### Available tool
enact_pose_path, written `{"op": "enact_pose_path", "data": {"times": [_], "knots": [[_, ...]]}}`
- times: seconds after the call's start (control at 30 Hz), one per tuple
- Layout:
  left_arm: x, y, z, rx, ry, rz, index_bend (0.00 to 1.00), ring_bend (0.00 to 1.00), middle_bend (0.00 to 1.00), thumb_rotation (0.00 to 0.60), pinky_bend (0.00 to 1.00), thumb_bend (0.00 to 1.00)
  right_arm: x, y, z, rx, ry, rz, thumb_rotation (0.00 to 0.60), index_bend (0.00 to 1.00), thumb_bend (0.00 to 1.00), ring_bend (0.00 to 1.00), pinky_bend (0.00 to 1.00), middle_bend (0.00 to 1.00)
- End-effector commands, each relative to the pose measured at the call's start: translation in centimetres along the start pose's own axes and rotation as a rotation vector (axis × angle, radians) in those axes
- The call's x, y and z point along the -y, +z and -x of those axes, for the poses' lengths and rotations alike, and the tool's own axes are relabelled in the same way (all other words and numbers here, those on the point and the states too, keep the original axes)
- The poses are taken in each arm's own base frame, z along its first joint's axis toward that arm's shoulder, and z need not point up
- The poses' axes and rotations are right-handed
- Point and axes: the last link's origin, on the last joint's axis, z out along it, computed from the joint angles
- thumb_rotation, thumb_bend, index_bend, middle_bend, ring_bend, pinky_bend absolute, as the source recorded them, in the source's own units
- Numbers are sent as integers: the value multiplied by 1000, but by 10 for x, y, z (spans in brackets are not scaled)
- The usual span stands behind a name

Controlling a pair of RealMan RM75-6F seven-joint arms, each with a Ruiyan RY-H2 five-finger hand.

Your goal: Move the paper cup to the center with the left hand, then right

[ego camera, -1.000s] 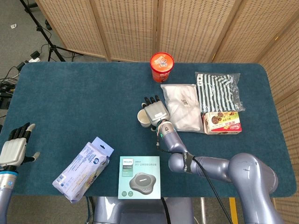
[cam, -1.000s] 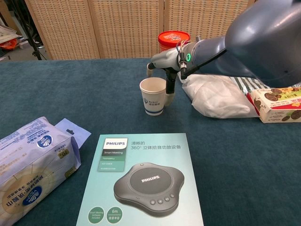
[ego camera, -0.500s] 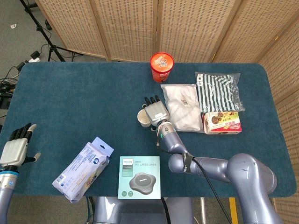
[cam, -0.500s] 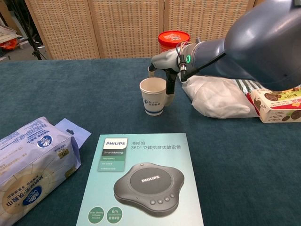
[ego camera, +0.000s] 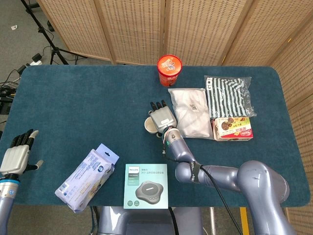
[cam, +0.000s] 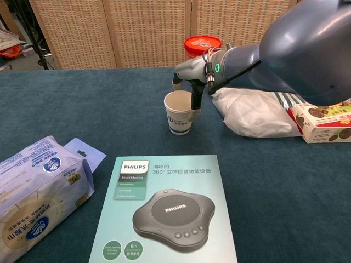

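The white paper cup [ego camera: 148, 126] [cam: 179, 112] stands upright near the middle of the blue table. My right hand [ego camera: 162, 117] [cam: 193, 82] reaches over it from the right. One finger presses the cup's right wall and another curls behind its rim, so the hand grips it. Far off at the table's left edge, my left hand [ego camera: 17, 154] hangs with its fingers spread and holds nothing. That hand does not show in the chest view.
A red tub [ego camera: 169, 68] stands behind the cup. Right of it lie a white bag [ego camera: 190, 110], a striped bag [ego camera: 229, 95] and a cookie box [ego camera: 234, 128]. A tissue pack [ego camera: 85, 177] and a Philips box [ego camera: 145, 186] lie at the front.
The right hand's finger has closed in from beside the cup onto its right wall. The cup shifted slightly. The left hand has barely moved.
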Motion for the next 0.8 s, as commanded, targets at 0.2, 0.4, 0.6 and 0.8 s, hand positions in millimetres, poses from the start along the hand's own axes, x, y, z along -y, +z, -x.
{"op": "enact_pose_path", "data": {"times": [0.2,0.4,0.6,0.8], "knots": [[0,0,0,2,-1,2,0,0,0,600,0,249,0,0,1,4,-2,2,600,322,260,0,0,0],[0,1,1,7,-1,2,0,0,0,600,0,250,0,0,0,1,-7,4,600,364,260,0,0,0],[0,1,2,12,-3,2,0,0,0,600,0,250,1,-1,-2,-4,-16,3,600,411,260,0,0,0],[0,1,1,13,-4,1,0,0,0,600,0,250,-1,-2,-3,-11,-42,15,600,413,262,0,0,0]]}}
